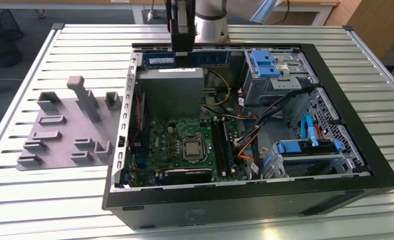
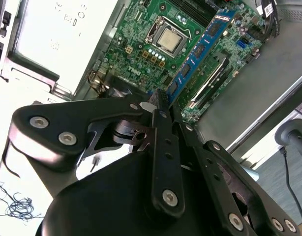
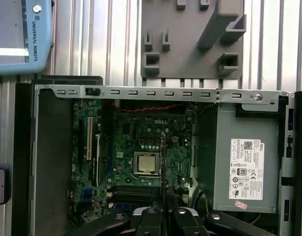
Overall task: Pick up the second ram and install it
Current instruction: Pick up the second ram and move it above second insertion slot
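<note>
Nearest the exterior camera stands the black front wall of the open computer case (image 1: 250, 200), along the near edge of the slatted desk (image 1: 23, 200). Toward the desk's left edge lies the grey tray (image 1: 63, 150) with its raised blocks, just beside the case's left wall; open slats run between the tray and the desk's left edge and near left corner. Inside the case the green motherboard (image 1: 170, 140) lies flat against the left wall, its dark memory slots (image 1: 222, 142) on the side toward the middle and a grey power supply (image 1: 173, 90) beyond it. Blue drive cages (image 1: 264, 65) fill the case's right side, with cables between them and the board.

Over the motherboard inside the case, the claw (image 1: 182, 52) is clamped on the second ram (image 1: 210, 58), held level and parallel to the desk's far edge. In the second wrist view the claw (image 2: 161, 105) grips the middle of the blue stick (image 2: 205, 42), the board open beneath it. In the first wrist view the stick (image 3: 163, 157) appears edge-on above the board.
</note>
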